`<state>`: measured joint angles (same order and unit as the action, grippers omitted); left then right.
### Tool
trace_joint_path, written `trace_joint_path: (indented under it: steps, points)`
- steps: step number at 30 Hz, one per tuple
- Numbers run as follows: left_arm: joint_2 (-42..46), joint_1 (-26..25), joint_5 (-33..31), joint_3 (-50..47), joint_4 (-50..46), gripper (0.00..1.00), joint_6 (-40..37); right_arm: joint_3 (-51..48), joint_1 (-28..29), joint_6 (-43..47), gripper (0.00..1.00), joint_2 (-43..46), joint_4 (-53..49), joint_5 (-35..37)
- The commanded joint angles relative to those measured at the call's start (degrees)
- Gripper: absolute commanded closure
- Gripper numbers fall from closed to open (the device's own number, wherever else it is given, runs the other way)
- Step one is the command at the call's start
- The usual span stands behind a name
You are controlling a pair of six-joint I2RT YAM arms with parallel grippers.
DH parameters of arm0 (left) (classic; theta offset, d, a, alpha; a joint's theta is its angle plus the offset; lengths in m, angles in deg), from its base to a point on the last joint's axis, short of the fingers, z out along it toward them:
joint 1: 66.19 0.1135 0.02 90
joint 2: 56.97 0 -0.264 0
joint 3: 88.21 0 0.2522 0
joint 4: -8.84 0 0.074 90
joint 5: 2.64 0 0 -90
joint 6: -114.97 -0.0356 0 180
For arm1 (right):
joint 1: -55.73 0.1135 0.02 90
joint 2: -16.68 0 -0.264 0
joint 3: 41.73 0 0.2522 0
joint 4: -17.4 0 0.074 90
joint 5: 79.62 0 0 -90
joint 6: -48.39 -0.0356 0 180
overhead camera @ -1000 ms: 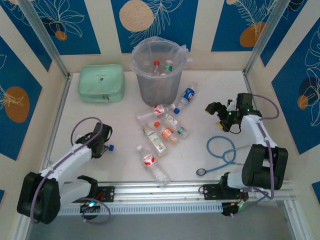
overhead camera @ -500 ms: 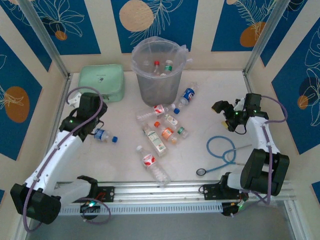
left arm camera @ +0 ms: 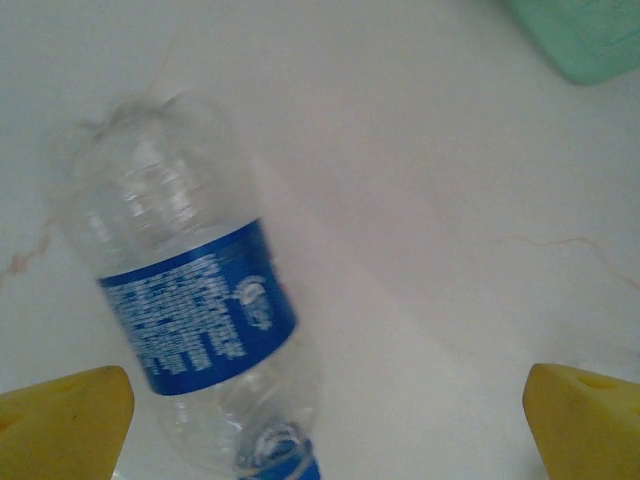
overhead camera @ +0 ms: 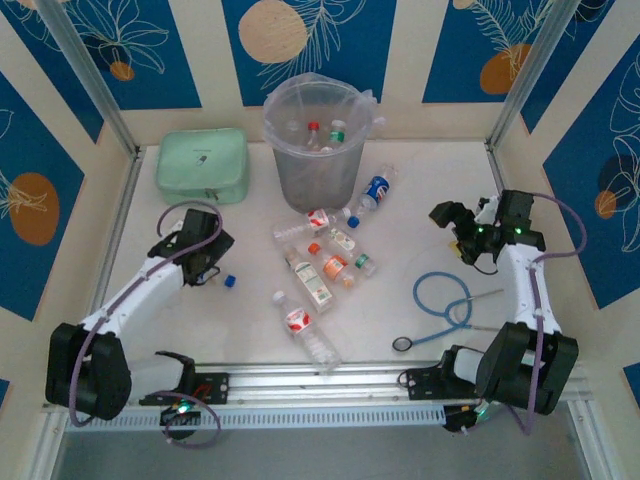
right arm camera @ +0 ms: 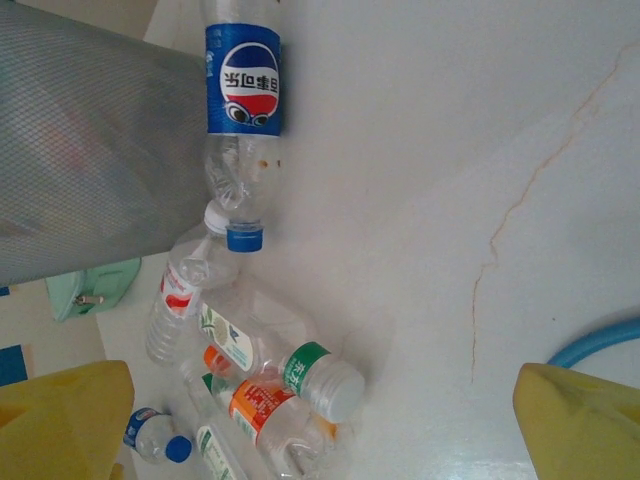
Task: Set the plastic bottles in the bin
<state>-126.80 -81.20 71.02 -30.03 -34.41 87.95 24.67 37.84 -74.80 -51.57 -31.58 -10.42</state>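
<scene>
A clear bottle with a blue label (left arm camera: 190, 300) and blue cap (overhead camera: 228, 281) lies on the table below my open left gripper (left arm camera: 325, 430), nearer the left finger (left arm camera: 60, 420). From above, the left gripper (overhead camera: 212, 268) covers most of it. Several more plastic bottles (overhead camera: 330, 263) lie in a cluster mid-table, with a Pepsi bottle (overhead camera: 376, 190) beside the bin (overhead camera: 318, 165). The grey bin holds a few bottles (overhead camera: 313, 127). My right gripper (overhead camera: 452, 232) hangs open right of the cluster; its view looks at the Pepsi bottle (right arm camera: 243, 90) and a green-labelled bottle (right arm camera: 320, 375).
A mint-green zip case (overhead camera: 202, 165) sits left of the bin at the back. A blue stethoscope (overhead camera: 445, 300) lies on the table near the right arm. One red-labelled bottle (overhead camera: 305, 325) lies close to the front rail. Walls close off three sides.
The left arm swung up toward the green case, then came back down over the blue-capped bottle. The right gripper drifted a little to the right.
</scene>
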Motion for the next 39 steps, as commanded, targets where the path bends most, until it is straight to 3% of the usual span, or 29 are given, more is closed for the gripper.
trace_joint_path:
  steps: [1,9,15,22,27,32,39]
  points:
    - [-1.3,1.0,-1.8,-1.3,1.4,0.00,4.9,-0.1,-0.7,1.9,0.02,1.3,-4.0,-2.5]
    - [-8.9,3.5,1.1,-6.9,12.9,0.01,6.7,-0.4,-0.8,2.6,0.02,4.2,-5.6,-1.1]
    - [-11.2,3.7,1.3,-7.1,15.6,0.24,9.9,-2.4,-0.9,2.5,0.02,5.6,-5.8,-1.1]
    - [-5.4,3.7,-3.5,-5.1,10.7,0.45,7.5,-2.8,-0.8,1.7,0.02,5.3,-5.0,-2.0]
    - [-1.6,3.7,-5.9,5.6,6.1,0.49,0.5,-1.8,-0.3,1.2,0.03,5.3,-5.2,-2.4]
    - [-1.8,3.4,-2.9,20.7,7.5,0.48,-10.1,-2.7,0.2,0.6,0.03,6.4,-5.2,-1.8]
    - [-9.3,1.6,6.7,38.9,18.9,0.76,-23.0,-2.8,0.1,0.8,0.02,7.9,-6.4,-1.2]
